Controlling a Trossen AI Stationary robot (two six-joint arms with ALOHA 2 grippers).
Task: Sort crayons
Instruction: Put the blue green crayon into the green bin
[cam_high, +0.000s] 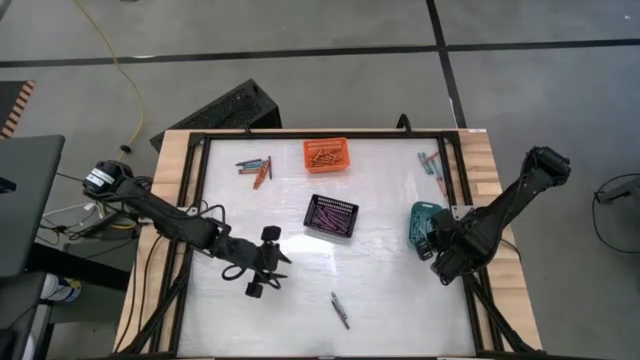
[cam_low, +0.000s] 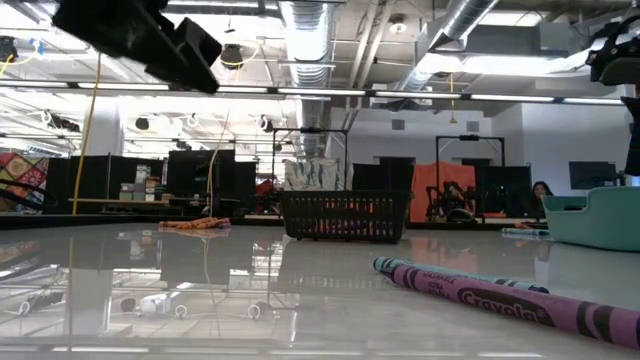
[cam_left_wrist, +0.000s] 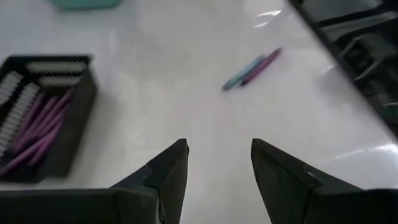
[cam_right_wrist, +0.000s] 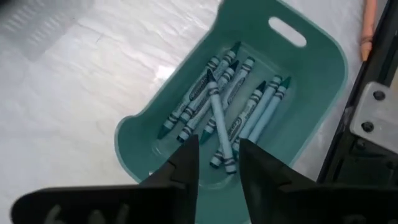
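Nearest crayon: a purple crayon (cam_low: 520, 300) lies just in front of the low camera, flat on the white table (cam_high: 390, 300), its long axis running slantwise across that view.
Its partner: from above you see it as a pair of loose crayons (cam_high: 341, 310), one purple and one teal-blue, side by side near the front edge, their length pointing diagonally toward the front right corner.
Which arm is nearer: the left gripper (cam_high: 262, 262) is clearly closer to this pair; from it the pair lies to the right and a little toward the front edge. In the left wrist view the same pair (cam_left_wrist: 252, 68) shows ahead of the fingers (cam_left_wrist: 168, 171).
Left gripper state: you have it apart, with nothing between the jaws, hovering over bare table.
Right gripper state: the right gripper (cam_right_wrist: 217, 158) hangs over the teal basket (cam_right_wrist: 317, 68) with a narrow gap and grips nothing; the teal crayons (cam_right_wrist: 230, 106) lie loose inside the basket.
Other crayons: one mixed group (cam_high: 256, 166) near the back left, another group (cam_high: 432, 165) near the back right.
Sorted already: purple ones in the black basket (cam_high: 331, 216), orange ones in the orange basket (cam_high: 327, 155).
My judgement: you should turn the left jaws across the pair's long axis before you come down.
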